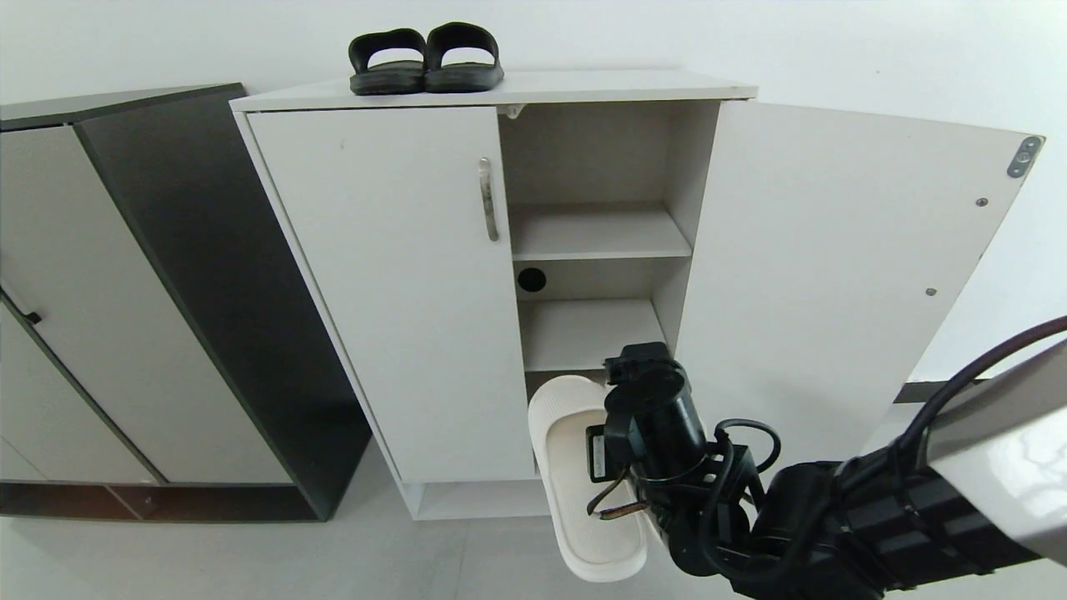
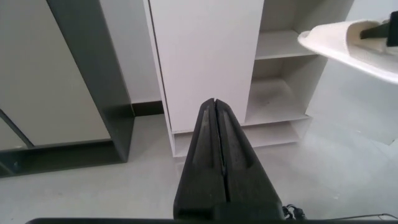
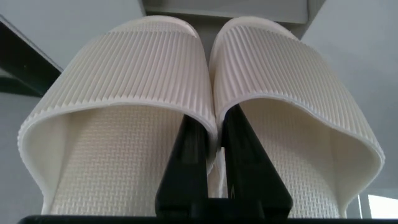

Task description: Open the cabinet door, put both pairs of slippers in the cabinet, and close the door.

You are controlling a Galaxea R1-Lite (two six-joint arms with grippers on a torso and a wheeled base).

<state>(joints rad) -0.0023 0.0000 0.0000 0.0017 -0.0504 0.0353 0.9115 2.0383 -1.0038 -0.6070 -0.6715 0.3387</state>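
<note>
Cream slippers (image 1: 575, 475) pinched together in right gripper (image 3: 214, 134), before open cabinet (image 1: 383, 292); placing step underway. Next: push forward onto shelf (image 1: 583, 333), probably lower one.

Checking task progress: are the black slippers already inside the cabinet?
No, the black slippers sit on top of the cabinet, not on any shelf inside.

The right door (image 1: 834, 275) stands swung wide, leaving the shelves (image 1: 592, 333) reachable (white slippers (image 1: 575, 500) hang just before the opening); the shut left door (image 1: 392, 292) blocks that half.
</note>
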